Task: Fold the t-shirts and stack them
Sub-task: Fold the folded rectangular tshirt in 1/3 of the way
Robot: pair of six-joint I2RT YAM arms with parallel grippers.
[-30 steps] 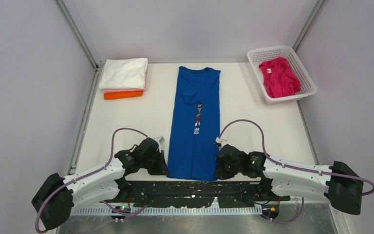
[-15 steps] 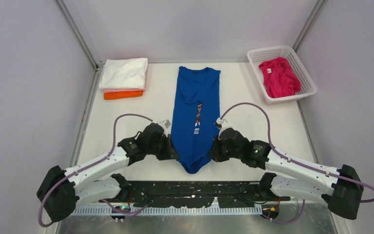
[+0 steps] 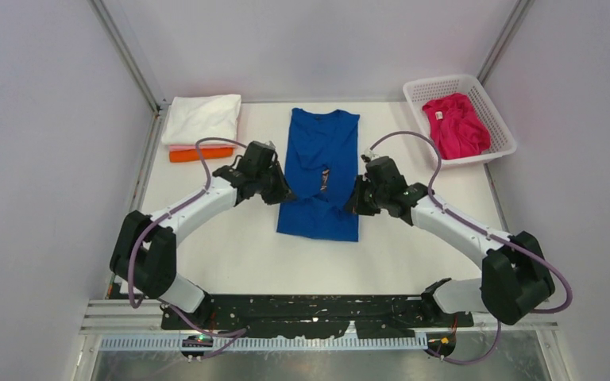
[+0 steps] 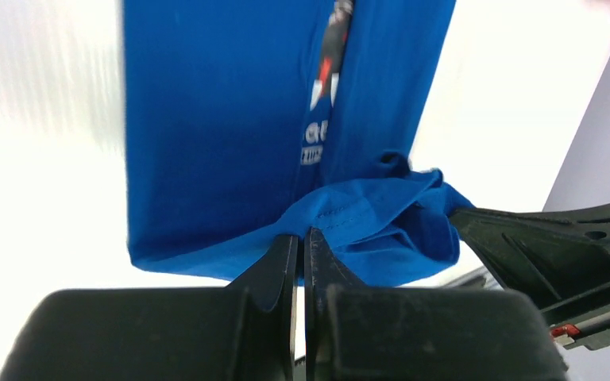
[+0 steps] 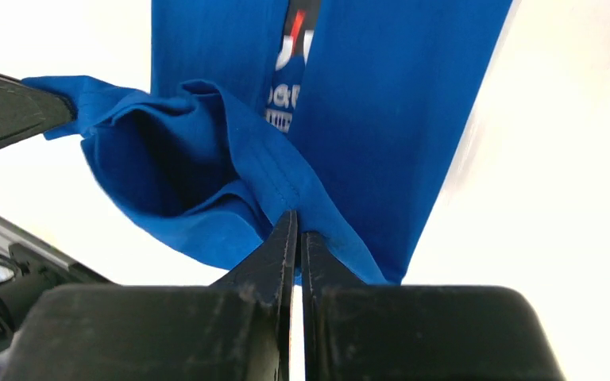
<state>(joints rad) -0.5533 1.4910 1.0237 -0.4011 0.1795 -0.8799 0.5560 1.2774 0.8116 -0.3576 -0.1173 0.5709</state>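
The step in hand appears to be the lengthwise halving of the blue t-shirt (image 3: pixel 322 171), which is lying in the middle of the frame with its collar toward the top. The left gripper (image 3: pixel 279 193) and the right gripper (image 3: pixel 355 202) are each pinching a hem corner, jaws closed tight on the cloth. The hem is hanging bunched between them above the chest print, while the doubled lower edge is resting on the table (image 3: pixel 230 246). The next move likely calls for both arms carrying the hem evenly up to the collar, laying it flat and letting go together. The folded stack (image 3: pixel 202 119) is waiting at upper left. The magenta t-shirt (image 3: pixel 454 125) is sitting in the basket (image 3: pixel 442 84) at upper right.
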